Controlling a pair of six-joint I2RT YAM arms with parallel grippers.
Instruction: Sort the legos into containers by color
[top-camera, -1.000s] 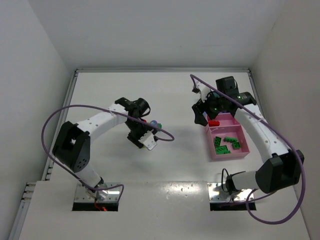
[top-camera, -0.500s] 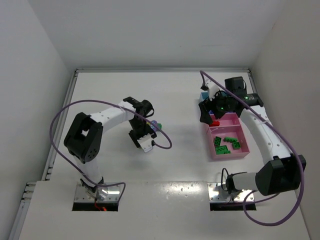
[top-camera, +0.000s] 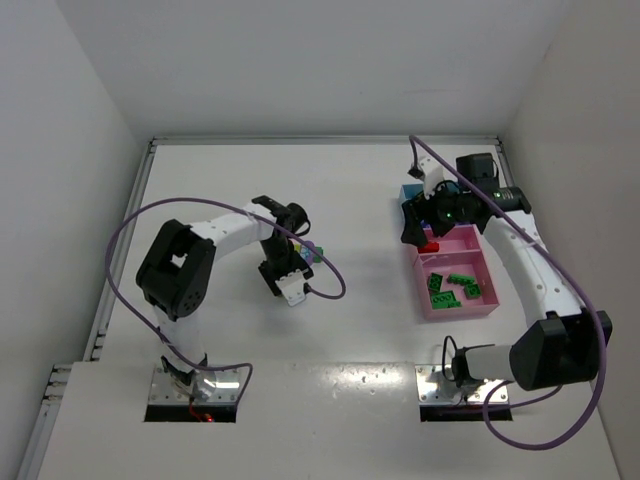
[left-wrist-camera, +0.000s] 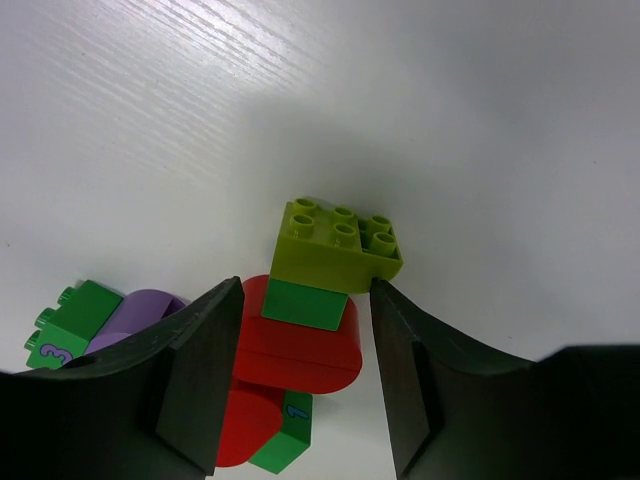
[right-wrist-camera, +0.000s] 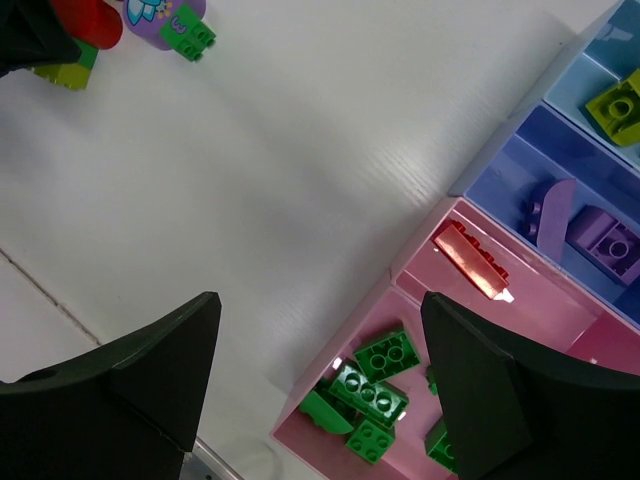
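The left gripper (left-wrist-camera: 305, 290) is down over a small cluster of loose legos left of the middle of the bench (top-camera: 350, 190). Its jaws stand apart just short of a yellow-green brick (left-wrist-camera: 335, 240), which butts against a small green brick (left-wrist-camera: 305, 303) and a rounded red piece (left-wrist-camera: 300, 350). Whether the fingers press on any of them cannot be told. Just right of these lie a purple piece (left-wrist-camera: 135, 312) and a green numbered brick (left-wrist-camera: 70, 325).

The right gripper (right-wrist-camera: 315, 300) hangs over the far left corner of the pink tray (top-camera: 460, 312) on the right side of the bench, jaws wide and empty. The tray's near compartment holds several green bricks (right-wrist-camera: 375, 385), and its far compartment holds one red brick (right-wrist-camera: 470, 262). Beyond it, a blue tray (right-wrist-camera: 500, 170) holds purple bricks (right-wrist-camera: 605, 240), and a lighter blue tray (right-wrist-camera: 590, 75) holds a yellow-green block (right-wrist-camera: 622, 105).
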